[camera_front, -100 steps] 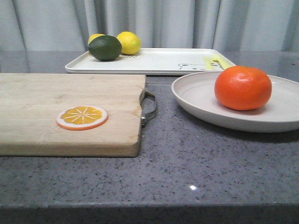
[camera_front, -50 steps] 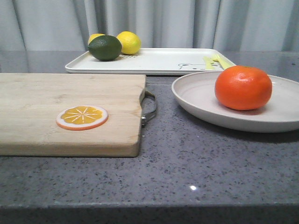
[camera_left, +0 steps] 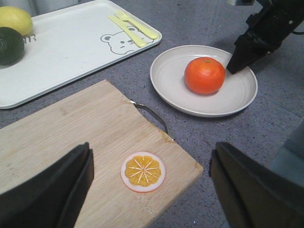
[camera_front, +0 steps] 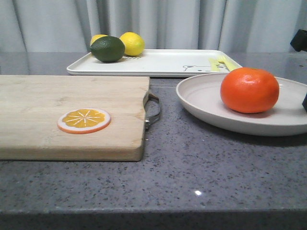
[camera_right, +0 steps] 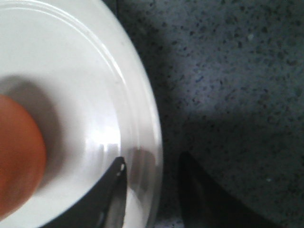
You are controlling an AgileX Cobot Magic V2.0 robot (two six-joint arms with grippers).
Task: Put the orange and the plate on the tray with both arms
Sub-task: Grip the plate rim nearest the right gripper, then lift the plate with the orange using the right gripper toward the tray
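The orange (camera_front: 249, 90) sits on the off-white plate (camera_front: 201, 103) at the right of the table; both also show in the left wrist view, the orange (camera_left: 204, 75) on the plate (camera_left: 166, 78). The white tray (camera_front: 163, 62) with the bear drawing lies behind. My right gripper (camera_right: 153, 164) is open and straddles the plate's right rim (camera_right: 142, 118), one finger inside the dish and one outside. It shows at the front view's right edge (camera_front: 305, 101). My left gripper (camera_left: 152, 156) is open and empty, high above the cutting board.
A wooden cutting board (camera_front: 57, 105) with a metal handle lies at the left and carries a flat orange slice (camera_front: 84, 120). Two lemons (camera_front: 132, 43) and a dark green lime (camera_front: 107, 49) sit on the tray's far left. Yellow-green cutlery marks (camera_front: 221, 63) are on its right.
My right gripper has come into the front view at the right edge, by the plate's rim. The orange, plate and tray have not moved.
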